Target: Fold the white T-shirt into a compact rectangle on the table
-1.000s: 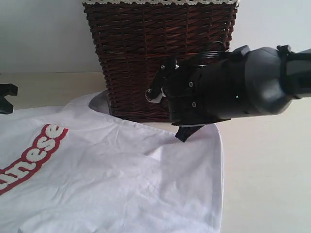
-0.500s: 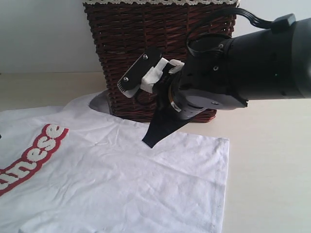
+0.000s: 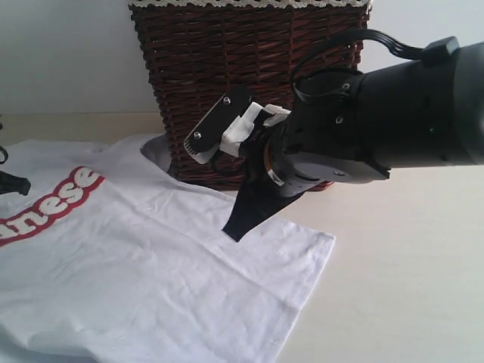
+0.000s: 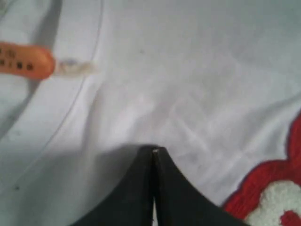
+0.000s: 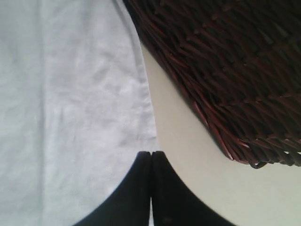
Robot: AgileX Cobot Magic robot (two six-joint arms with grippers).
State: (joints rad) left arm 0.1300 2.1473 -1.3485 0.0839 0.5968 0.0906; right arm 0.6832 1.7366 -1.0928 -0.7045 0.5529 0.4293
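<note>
The white T-shirt (image 3: 166,257) lies spread on the table (image 3: 408,265), its red-outlined letters (image 3: 53,203) at the far left. My right gripper (image 3: 236,228) hangs shut well above the shirt's back edge, in front of the basket, with nothing in it. In the right wrist view its tips (image 5: 151,153) sit over the hem where the T-shirt (image 5: 70,94) meets the bare table (image 5: 188,155). My left gripper (image 4: 154,149) is shut on the T-shirt (image 4: 188,70), with creases running out from the tips and a red letter (image 4: 277,197) close by. Only a dark bit of the left gripper (image 3: 13,184) shows in the exterior view.
A tall dark brown wicker basket (image 3: 249,83) stands behind the shirt, close to the right arm; its wall (image 5: 225,61) fills part of the right wrist view. An orange neck label (image 4: 23,61) lies by the collar seam. Bare tabletop stretches to the right of the shirt.
The right gripper shut and moved left. The shirt then slid and turned leftward; its right corner moved left and the letters moved back.
</note>
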